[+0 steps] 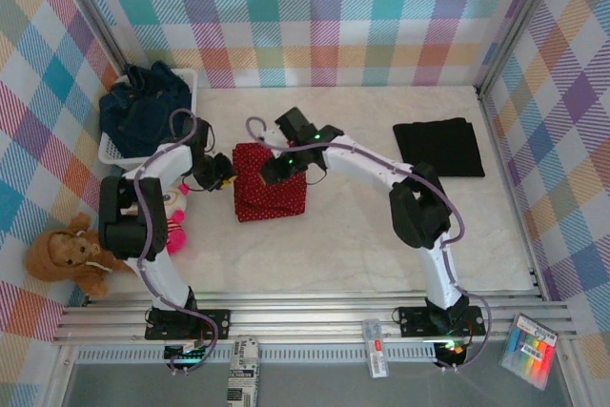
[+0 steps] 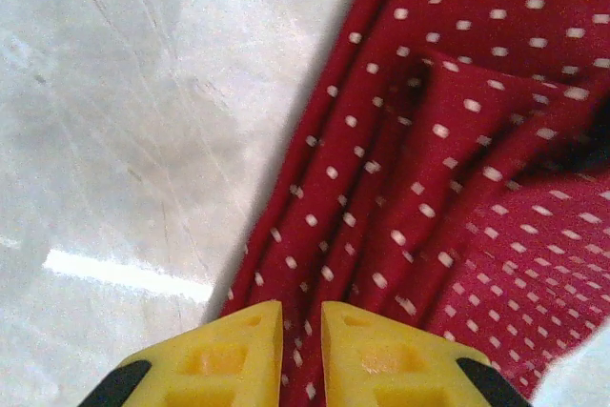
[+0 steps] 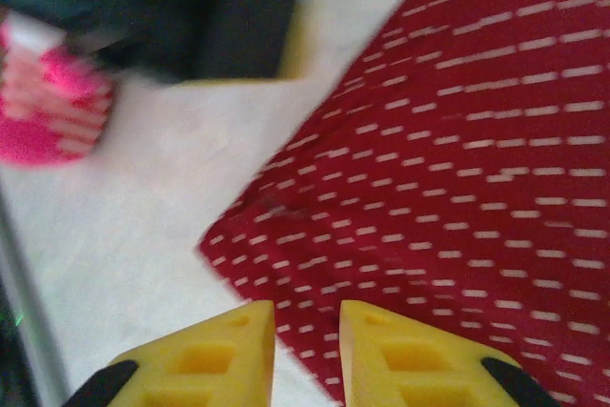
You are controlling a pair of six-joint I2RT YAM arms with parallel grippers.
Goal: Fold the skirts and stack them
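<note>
A pale desk (image 1: 362,235) is seen from above. At its 10 o'clock, dark denim skirts (image 1: 143,111) are heaped in a white basket (image 1: 108,152). A red dotted skirt (image 1: 272,199), folded into a rough square, is laid just toward 9 o'clock of centre. A folded black skirt (image 1: 439,147) is set at 2 o'clock, well apart. The left claw (image 1: 221,176) is held at the red skirt's 9 o'clock edge, the right claw (image 1: 278,171) over its 12 o'clock part. Both are parted narrowly, with red cloth seen beneath each gap.

Pale tabletop (image 1: 362,245): red dotted skirt (image 1: 270,193) ctr, black skirt (image 1: 438,147) far R, white basket (image 1: 193,83) far L, pink plush (image 1: 178,231) near L.
</note>
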